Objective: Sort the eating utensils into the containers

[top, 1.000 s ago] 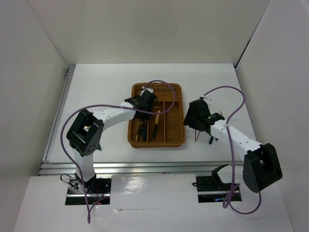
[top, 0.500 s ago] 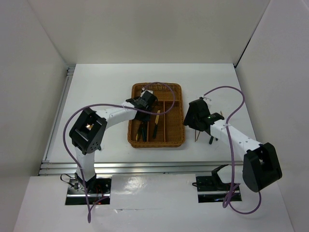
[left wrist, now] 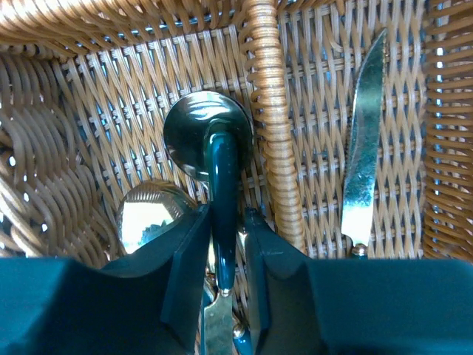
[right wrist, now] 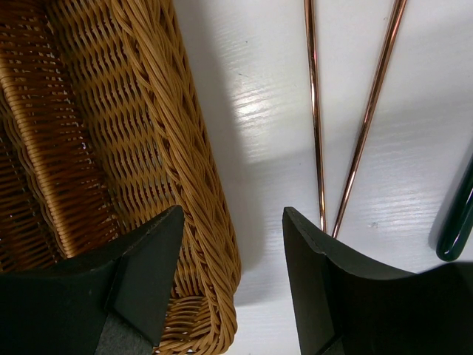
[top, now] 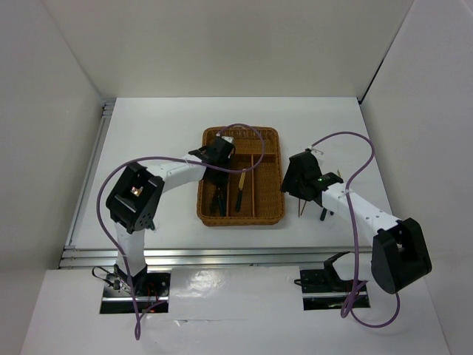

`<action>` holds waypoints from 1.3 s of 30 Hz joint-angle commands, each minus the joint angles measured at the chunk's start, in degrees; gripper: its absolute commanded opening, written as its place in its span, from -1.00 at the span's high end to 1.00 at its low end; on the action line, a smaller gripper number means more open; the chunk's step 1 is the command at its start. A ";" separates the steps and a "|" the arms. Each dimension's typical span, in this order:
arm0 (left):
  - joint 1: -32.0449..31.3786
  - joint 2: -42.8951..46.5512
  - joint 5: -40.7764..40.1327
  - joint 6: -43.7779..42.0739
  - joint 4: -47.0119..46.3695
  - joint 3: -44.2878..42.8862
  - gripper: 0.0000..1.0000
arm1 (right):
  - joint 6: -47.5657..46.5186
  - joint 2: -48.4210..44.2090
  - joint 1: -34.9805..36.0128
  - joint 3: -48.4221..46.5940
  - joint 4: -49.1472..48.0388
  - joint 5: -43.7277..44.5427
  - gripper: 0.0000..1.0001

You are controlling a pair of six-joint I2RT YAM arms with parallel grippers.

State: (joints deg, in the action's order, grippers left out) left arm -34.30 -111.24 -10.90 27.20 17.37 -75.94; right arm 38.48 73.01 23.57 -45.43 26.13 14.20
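White tabletop [top: 148,133], wicker tray [left wrist: 270,111]. Left pincer [left wrist: 222,251] straddles utensil [left wrist: 222,170] by dark handle, in slot directly below; clenched or merely flanking, cannot tell. Right pincer [right wrist: 229,259] spread, empty; chopsticks [right wrist: 313,111] just ahead of its right finger. Risk: slim handle slipping or tilting if lifted off-centre.

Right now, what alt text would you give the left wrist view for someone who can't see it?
The left fingers close around the dark green handle of a utensil, its end over a spoon bowl resting on the wicker tray floor beside a divider. A second spoon bowl lies to its left; a knife lies beyond the divider.
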 commanded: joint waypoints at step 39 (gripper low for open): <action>0.38 15.09 -1.06 7.50 8.91 -8.78 0.59 | -0.16 -0.77 -0.37 -2.12 -0.56 3.38 -0.28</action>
State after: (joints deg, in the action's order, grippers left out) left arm -34.11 -98.02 -14.55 31.07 26.15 -81.56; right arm 38.48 73.54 23.57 -45.43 26.00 15.03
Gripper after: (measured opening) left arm 0.308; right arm 0.637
